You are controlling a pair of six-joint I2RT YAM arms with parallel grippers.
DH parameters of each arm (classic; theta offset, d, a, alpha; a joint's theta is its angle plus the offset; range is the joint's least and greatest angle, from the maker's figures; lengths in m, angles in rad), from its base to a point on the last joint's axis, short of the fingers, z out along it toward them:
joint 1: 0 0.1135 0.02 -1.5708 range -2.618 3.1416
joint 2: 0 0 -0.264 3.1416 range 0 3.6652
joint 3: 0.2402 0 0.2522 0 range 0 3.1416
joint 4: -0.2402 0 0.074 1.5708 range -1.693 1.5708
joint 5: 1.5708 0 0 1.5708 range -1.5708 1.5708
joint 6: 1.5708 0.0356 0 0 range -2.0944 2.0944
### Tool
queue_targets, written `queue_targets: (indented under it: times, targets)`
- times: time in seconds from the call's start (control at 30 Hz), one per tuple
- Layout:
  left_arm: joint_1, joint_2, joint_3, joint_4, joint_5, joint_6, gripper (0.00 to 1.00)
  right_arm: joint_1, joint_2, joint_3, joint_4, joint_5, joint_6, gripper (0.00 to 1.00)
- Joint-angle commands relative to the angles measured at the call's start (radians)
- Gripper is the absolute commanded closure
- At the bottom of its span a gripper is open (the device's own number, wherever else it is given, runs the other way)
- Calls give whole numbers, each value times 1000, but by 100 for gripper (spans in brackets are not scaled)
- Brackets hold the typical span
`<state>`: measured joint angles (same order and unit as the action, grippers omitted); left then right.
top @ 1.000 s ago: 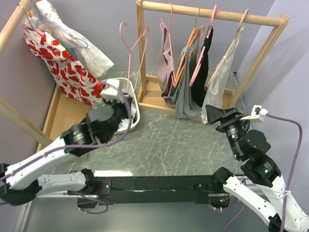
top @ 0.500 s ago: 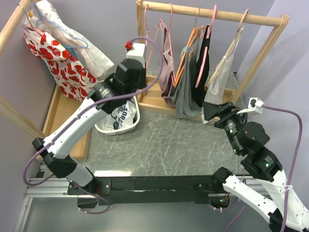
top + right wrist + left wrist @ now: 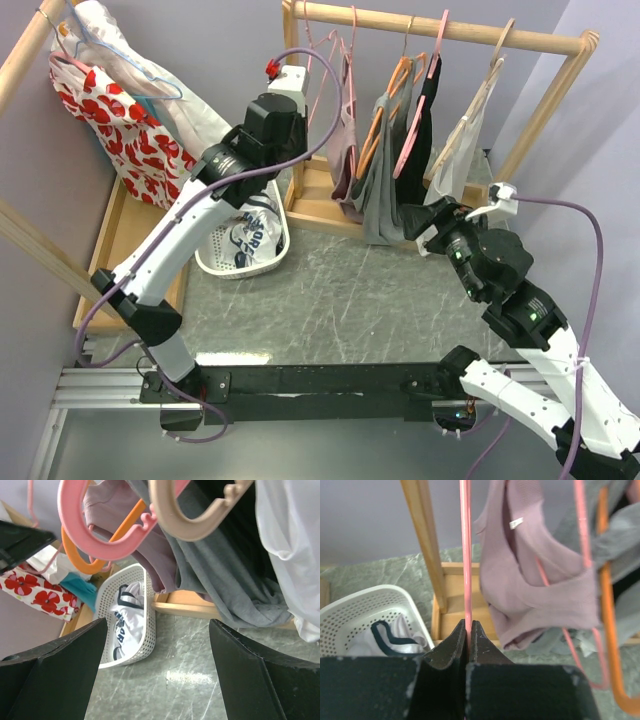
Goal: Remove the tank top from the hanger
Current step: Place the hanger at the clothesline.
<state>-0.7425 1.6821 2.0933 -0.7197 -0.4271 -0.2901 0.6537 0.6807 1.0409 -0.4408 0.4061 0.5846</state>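
L fingers: pressed together, pinching thin wire of pink hanger; its top cut off by frame edge.
R fingers: spread wide, nothing btwn; raised, near grey garment; hard to make out in top view.
Tank top: mauve, on second pink hanger on wooden rack; lower edge partly behind grey cloth.
Basket: white, on table by rack post; contents partly hidden.

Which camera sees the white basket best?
The right wrist camera: the white basket shows nearly whole, clothes inside. From the top, the left arm covers part of it. The left wrist camera catches only one corner.
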Motion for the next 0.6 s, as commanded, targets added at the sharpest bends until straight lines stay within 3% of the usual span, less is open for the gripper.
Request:
queue_targets:
  times: [0.0,0.27,0.33,0.37,0.43,0.47,0.57]
  targets:
    - [25,33,19,14,-11,17,99,-6,29,70,54,-33,-35,10]
    - [46,25,-44,39,-42,3,97,-9,39,100,50,-62,-66,10]
    - [46,7,-74,54,-45,0,86,-9,26,93,69,-96,-74,10]
    - [45,-19,-110,63,-44,-3,72,-9,10,90,74,-104,-78,10]
    - [45,-50,-150,91,-36,-4,59,-8,-4,84,91,-116,-91,10]
    - [45,-80,-182,101,-21,-3,41,-8,-13,82,88,-106,-91,10]
    - [45,-136,-222,130,1,-1,30,-8,-21,80,70,-60,-100,10]
